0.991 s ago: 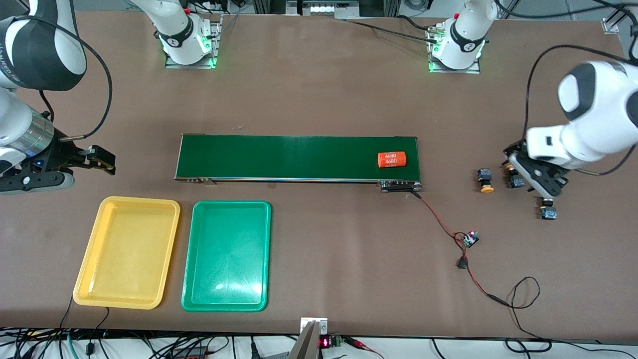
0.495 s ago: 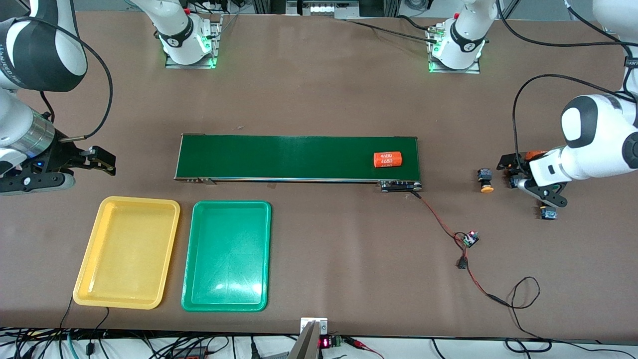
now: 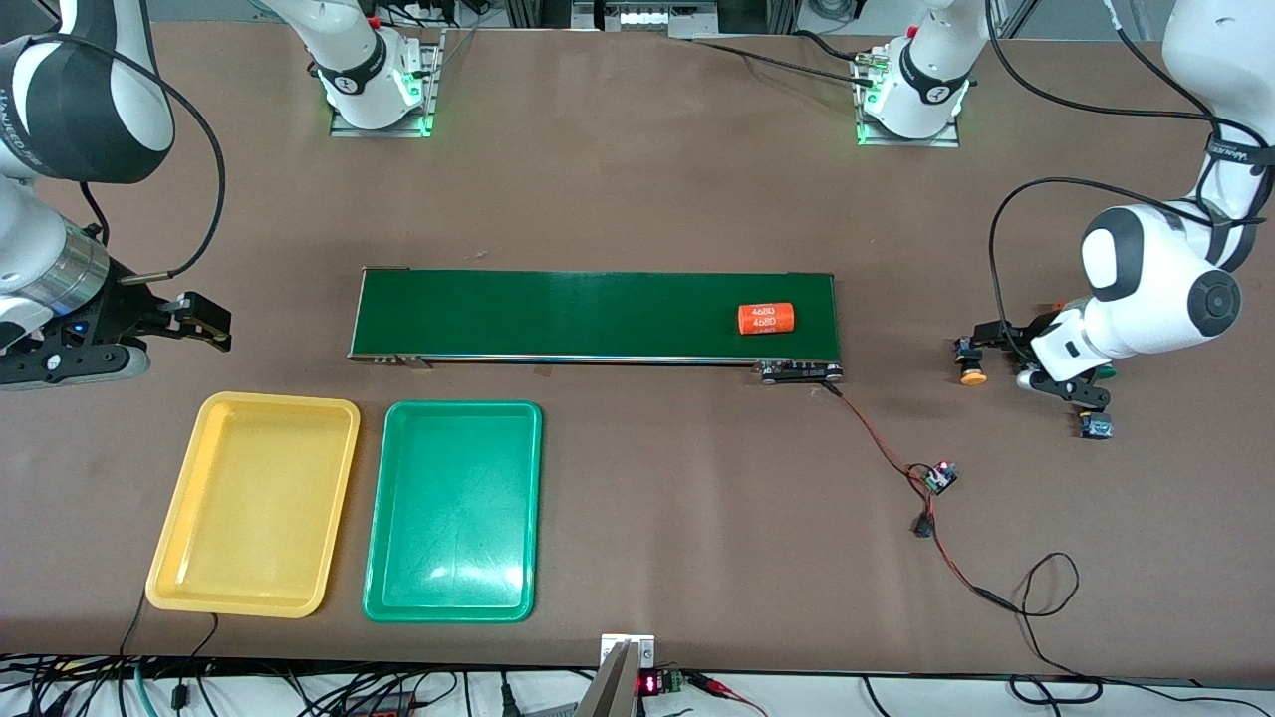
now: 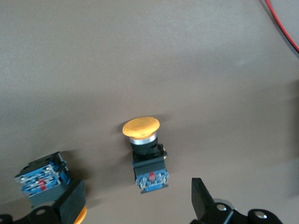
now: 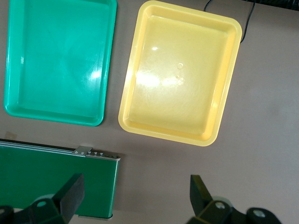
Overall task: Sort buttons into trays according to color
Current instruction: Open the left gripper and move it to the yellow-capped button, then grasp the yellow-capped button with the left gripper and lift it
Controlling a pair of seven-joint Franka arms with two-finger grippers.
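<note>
The left gripper (image 3: 1036, 360) hangs low over the table (image 3: 637, 179) at the left arm's end, jaws spread wide and holding nothing. In its wrist view one yellow button (image 4: 144, 151) lies on its side on the bare tabletop between the two black fingers (image 4: 201, 198) but ahead of their tips, touching neither, its orange-yellow cap pointing away from the gripper and its blue-faced block toward it. A second button (image 4: 43, 178) lies just beside the other finger, its blue contact face showing, with a sliver of orange cap peeking out by that fingertip (its full cap is hidden). In the front view another button (image 3: 1096, 427) sits on the table nearer the camera than the left gripper, cap colour unclear, and a fourth cannot be made out. The right gripper (image 3: 194, 321) waits over bare table at the right arm's end, jaws also wide apart and empty. Its wrist view looks out ahead of the fingertips at the yellow tray (image 5: 180, 72) and the green tray (image 5: 58, 60), side by side and both empty, and at one end of the dark-green conveyor belt (image 5: 51, 179) close by one finger. An orange cylinder (image 3: 766, 319) with white printing lies on the belt toward the left arm's end.
</note>
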